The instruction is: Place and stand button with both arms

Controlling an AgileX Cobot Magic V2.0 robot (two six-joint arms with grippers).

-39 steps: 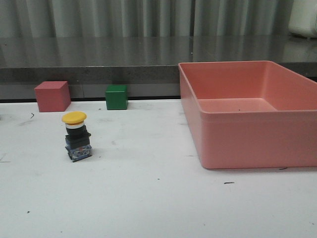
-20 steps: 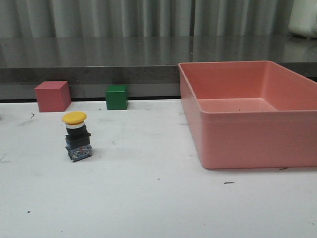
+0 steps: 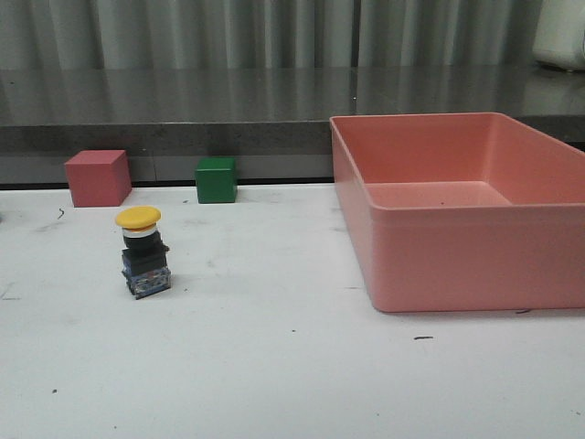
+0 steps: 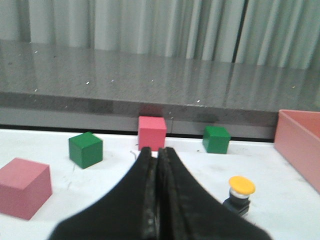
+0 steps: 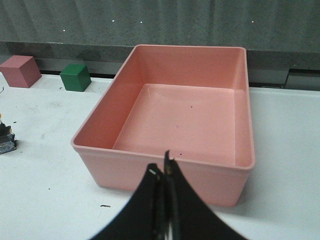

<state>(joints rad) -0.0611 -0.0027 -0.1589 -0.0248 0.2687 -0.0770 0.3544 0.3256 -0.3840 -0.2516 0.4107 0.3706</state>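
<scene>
White table: button upright, yellow cap up.

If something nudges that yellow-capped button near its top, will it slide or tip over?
The button would probably tip: it stands tall on a narrow base, with its wide yellow cap on top. It looks rigid, so it shouldn't flex. Once lying down, the round cap might let it roll in an arc.

Matt plastic pink bin, glossy yellow-capped button, scuffed matt white table
</scene>
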